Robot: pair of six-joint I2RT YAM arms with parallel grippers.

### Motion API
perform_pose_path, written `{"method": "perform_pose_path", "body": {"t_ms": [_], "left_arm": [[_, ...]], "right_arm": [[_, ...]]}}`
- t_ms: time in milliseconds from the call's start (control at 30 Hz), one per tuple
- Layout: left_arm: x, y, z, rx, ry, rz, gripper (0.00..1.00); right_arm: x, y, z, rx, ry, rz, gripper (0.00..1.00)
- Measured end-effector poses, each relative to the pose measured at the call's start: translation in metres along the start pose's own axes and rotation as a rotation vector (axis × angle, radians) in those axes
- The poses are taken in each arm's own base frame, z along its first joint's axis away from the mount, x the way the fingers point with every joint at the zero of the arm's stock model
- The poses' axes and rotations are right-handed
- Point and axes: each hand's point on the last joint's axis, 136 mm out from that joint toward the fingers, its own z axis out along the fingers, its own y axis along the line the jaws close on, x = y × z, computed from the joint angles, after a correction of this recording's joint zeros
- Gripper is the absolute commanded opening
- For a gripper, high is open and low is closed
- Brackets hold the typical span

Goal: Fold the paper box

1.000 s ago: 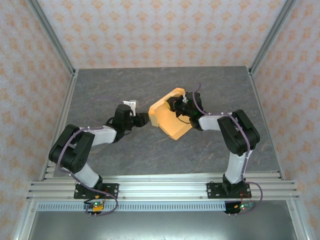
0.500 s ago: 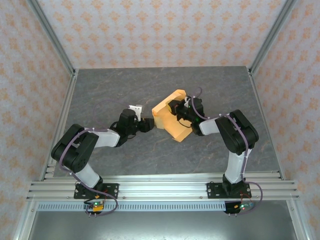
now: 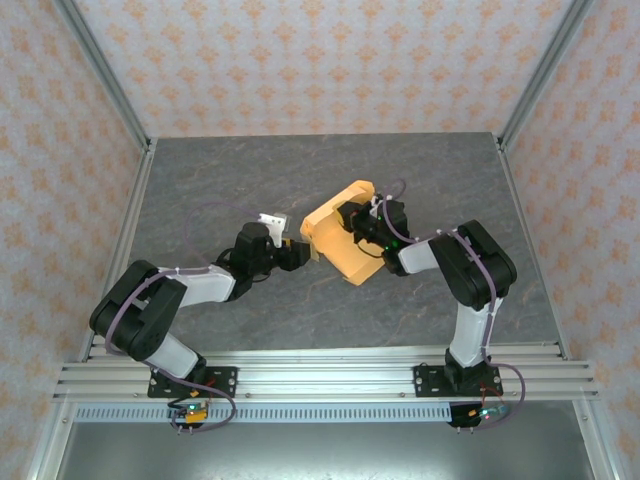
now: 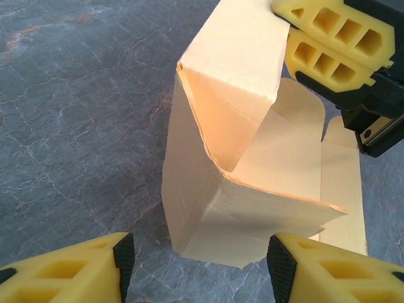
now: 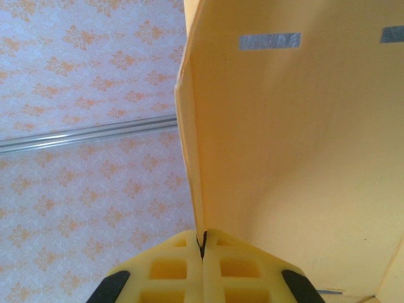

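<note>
Left wrist: right jaws clamp the paper box (image 4: 252, 183) above grey table (image 4: 76, 126); left jaws gape near it.

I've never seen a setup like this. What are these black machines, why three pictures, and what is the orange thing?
Two robot arms are bolted at the near edge of a grey table. One picture comes from a fixed camera above and behind them; the other two come from cameras on each wrist, showing its yellow fingers. The orange thing is a paper box, half folded from cardboard. The right hand is shut on one of its panels. The left hand is open beside the box, not gripping it.
</note>
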Motion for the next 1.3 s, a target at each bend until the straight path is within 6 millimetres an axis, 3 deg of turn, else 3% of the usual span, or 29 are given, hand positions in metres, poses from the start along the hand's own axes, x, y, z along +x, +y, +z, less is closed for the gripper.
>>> {"method": "perform_pose_path", "body": {"t_ms": [400,667,933,1067,1300], "left_arm": [[-0.016,0.004,0.028,-0.027,0.012,0.035,0.4],[-0.017,0.016,0.027,-0.099,0.002,0.032,0.4],[-0.012,0.031,0.034,-0.16,0.0,0.026,0.37],[-0.012,0.036,0.038,-0.185,-0.021,0.025,0.21],[-0.015,0.037,0.041,-0.208,-0.05,0.039,0.04]], "right_arm": [[0.017,-0.001,0.006,0.004,-0.018,0.007,0.0],[0.028,-0.001,0.004,0.008,-0.042,0.003,0.0],[0.046,-0.004,-0.011,0.005,-0.104,0.012,0.0],[0.058,-0.003,-0.016,0.001,-0.148,0.01,0.0],[0.077,0.009,-0.02,-0.025,-0.146,0.0,0.27]]}}
